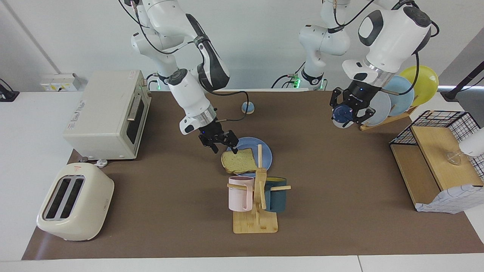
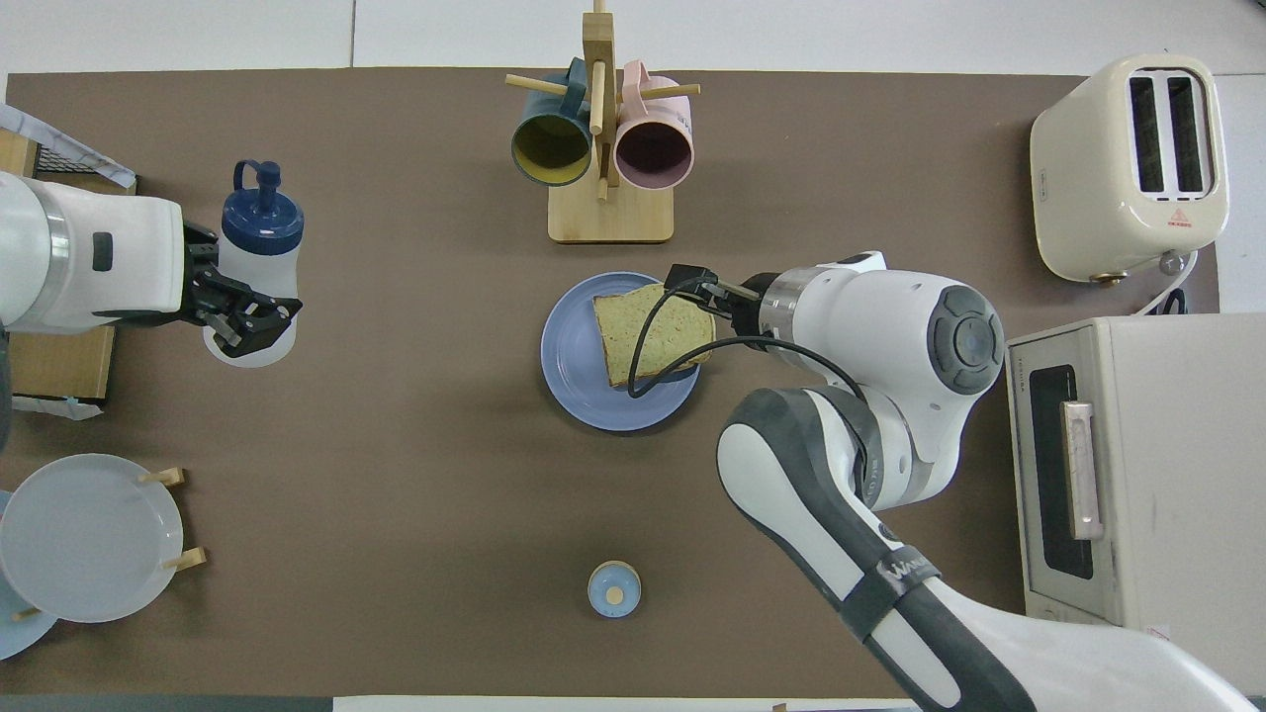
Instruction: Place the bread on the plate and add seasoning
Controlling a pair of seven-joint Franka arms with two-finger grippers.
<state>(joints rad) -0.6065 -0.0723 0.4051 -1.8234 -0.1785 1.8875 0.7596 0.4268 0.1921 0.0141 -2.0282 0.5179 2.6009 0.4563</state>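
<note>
The bread point(image 1: 238, 161) lies flat on the blue plate point(image 1: 266, 149) in the middle of the table and overhangs its rim toward my right gripper. Both also show in the overhead view, the bread point(image 2: 633, 336) on the plate point(image 2: 574, 361). My right gripper point(image 1: 225, 148) is open just over the bread's edge, at the right arm's end of the slice; it also shows from above point(image 2: 695, 297). My left gripper point(image 1: 346, 113) is shut on the seasoning bottle point(image 1: 341, 114) and holds it tilted in the air beside the plate rack; from above the gripper point(image 2: 247, 321) grips the bottle point(image 2: 259, 252).
A mug rack point(image 1: 257, 192) with a pink and a dark blue mug stands just farther from the robots than the plate. A toaster point(image 1: 75, 202) and a toaster oven point(image 1: 109, 113) stand at the right arm's end. A bell point(image 1: 248, 108), a plate rack point(image 1: 397, 98) and a wire-and-wood shelf point(image 1: 435, 151) are also there.
</note>
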